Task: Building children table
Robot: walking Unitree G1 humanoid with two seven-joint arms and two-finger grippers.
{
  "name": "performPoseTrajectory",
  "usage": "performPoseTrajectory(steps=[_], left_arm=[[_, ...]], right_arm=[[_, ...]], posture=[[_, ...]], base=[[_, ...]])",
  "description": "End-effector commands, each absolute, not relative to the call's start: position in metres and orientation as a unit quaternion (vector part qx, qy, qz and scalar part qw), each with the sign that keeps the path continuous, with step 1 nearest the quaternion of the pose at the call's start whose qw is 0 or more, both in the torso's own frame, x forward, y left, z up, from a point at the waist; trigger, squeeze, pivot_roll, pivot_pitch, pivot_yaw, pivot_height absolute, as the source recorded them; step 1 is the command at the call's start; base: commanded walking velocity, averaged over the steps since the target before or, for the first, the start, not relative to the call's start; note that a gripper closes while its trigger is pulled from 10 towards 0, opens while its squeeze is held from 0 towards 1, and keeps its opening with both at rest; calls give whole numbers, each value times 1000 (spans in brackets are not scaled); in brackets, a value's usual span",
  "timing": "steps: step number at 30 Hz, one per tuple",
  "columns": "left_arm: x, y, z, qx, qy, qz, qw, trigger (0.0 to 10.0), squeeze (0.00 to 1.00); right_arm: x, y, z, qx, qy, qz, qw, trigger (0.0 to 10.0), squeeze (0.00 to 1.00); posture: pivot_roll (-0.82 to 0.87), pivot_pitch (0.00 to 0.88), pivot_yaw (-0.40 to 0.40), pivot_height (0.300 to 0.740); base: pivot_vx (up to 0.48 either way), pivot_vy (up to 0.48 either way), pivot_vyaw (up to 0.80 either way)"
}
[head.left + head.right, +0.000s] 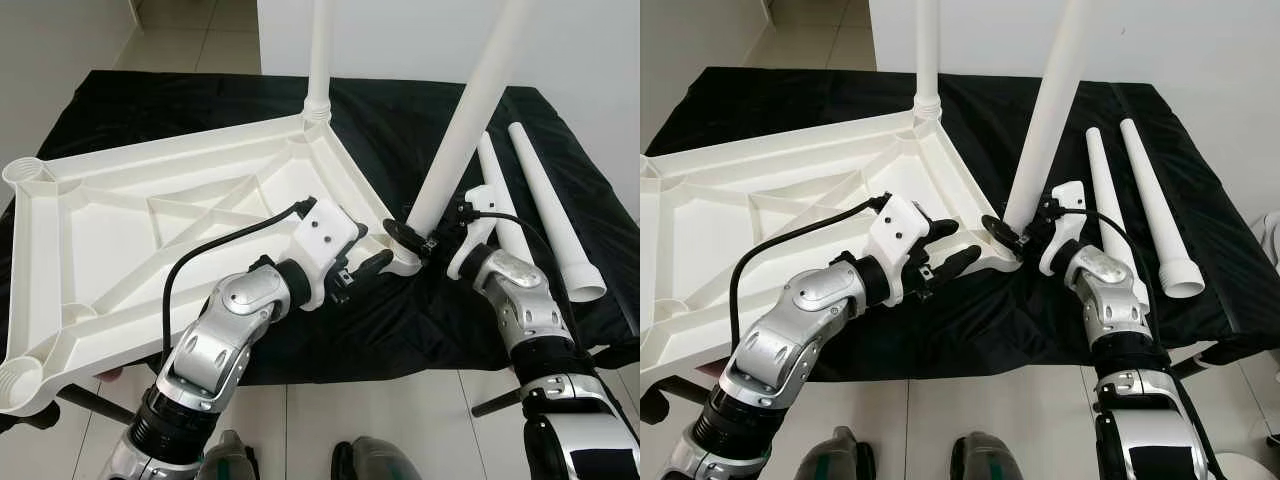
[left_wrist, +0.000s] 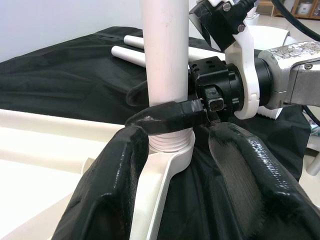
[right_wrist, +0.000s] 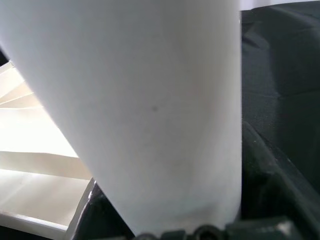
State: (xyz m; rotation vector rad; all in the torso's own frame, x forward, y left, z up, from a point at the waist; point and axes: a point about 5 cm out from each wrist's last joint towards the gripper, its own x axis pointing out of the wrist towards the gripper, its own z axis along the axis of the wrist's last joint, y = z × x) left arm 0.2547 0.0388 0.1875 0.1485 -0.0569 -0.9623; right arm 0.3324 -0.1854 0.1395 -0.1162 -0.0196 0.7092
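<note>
The right gripper (image 1: 425, 238) jaws clasp the long white plastic leg (image 1: 465, 125), leaning up-right from the upturned white tabletop's (image 1: 120, 230) near-right corner socket, which the left gripper's (image 1: 372, 250) parted jaws flank.

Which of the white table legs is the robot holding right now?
The tilted leg at the tabletop's near corner: the right end effector grips its base. One leg already stands upright at the far corner, and two lie loose on the black cloth.

Silver jointed arms, white wrist housings, black cables, black fingers (image 2: 115, 190).
</note>
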Motion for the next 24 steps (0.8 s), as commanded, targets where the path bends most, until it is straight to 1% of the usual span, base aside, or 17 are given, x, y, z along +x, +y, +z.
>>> performPoseTrajectory(steps=[1, 3, 4, 6, 7, 8, 9, 11, 14, 15, 16, 18, 19, 21, 22, 23, 24], left_arm=[[255, 39, 189, 72, -29, -453, 888, 10000, 0], [254, 39, 189, 71, -29, -454, 888, 10000, 0], [254, 38, 189, 71, -28, -455, 887, 10000, 0], [254, 38, 189, 70, -28, -455, 887, 10000, 0], [254, 38, 188, 70, -27, -455, 887, 10000, 0], [253, 38, 188, 69, -27, -455, 887, 10000, 0], [253, 38, 188, 69, -27, -455, 887, 10000, 0], [253, 38, 188, 69, -26, -454, 888, 10000, 0], [253, 38, 188, 69, -26, -454, 888, 10000, 0], [253, 38, 188, 68, -25, -455, 888, 10000, 0], [253, 38, 188, 68, -25, -455, 888, 10000, 0], [252, 37, 187, 68, -24, -457, 886, 10000, 0], [252, 37, 187, 68, -24, -457, 886, 10000, 0], [252, 36, 187, 68, -24, -460, 885, 10000, 0], [252, 36, 187, 68, -24, -460, 885, 10000, 0], [251, 36, 186, 68, -24, -462, 884, 10000, 0], [251, 36, 186, 68, -24, -462, 884, 10000, 0]], right_arm=[[331, -186, 138, -50, -16, 347, 936, 0, 0], [330, -186, 138, -50, -17, 344, 938, 0, 0], [328, -185, 136, -48, -16, 334, 941, 1569, 0], [327, -184, 135, -47, -16, 327, 944, 1569, 0], [326, -182, 133, -46, -13, 309, 950, 10000, 0], [327, -180, 130, -54, -5, 270, 961, 10000, 0], [327, -180, 130, -54, -5, 270, 961, 10000, 0], [327, -179, 127, -58, 7, 224, 973, 10000, 0], [327, -178, 126, -57, 12, 205, 977, 10000, 0], [328, -178, 128, -41, 16, 172, 984, 10000, 0], [328, -178, 128, -41, 16, 172, 984, 10000, 0], [329, -175, 131, -8, 15, 89, 996, 10000, 0], [329, -175, 131, -8, 15, 89, 996, 10000, 0], [328, -172, 134, 8, 12, 20, 1000, 10000, 0], [328, -172, 134, 8, 12, 20, 1000, 10000, 0], [324, -169, 134, 5, 10, -29, 1000, 10000, 0], [324, -169, 134, 5, 10, -29, 1000, 10000, 0]], posture=[[-110, 36, -23, 740], [-111, 38, -24, 740], [-112, 40, -25, 740], [-112, 40, -25, 740], [-113, 42, -28, 740], [-113, 44, -29, 740], [-113, 44, -29, 740], [-112, 44, -30, 740], [-112, 44, -30, 740], [-115, 43, -30, 740], [-115, 43, -30, 740], [-119, 41, -29, 740], [-119, 41, -29, 740], [-120, 38, -28, 740], [-120, 38, -28, 740], [-117, 36, -30, 740], [-117, 36, -30, 740]], base=[[0, 0, 0], [0, 0, 0], [0, 0, 0], [0, 0, 0], [0, 0, 0], [0, 0, 0], [0, 0, 0], [0, 0, 0], [0, 0, 0], [0, 0, 0], [0, 0, 0], [0, 0, 0], [0, 0, 0], [0, 0, 0], [0, 0, 0], [0, 0, 0], [0, 0, 0]])
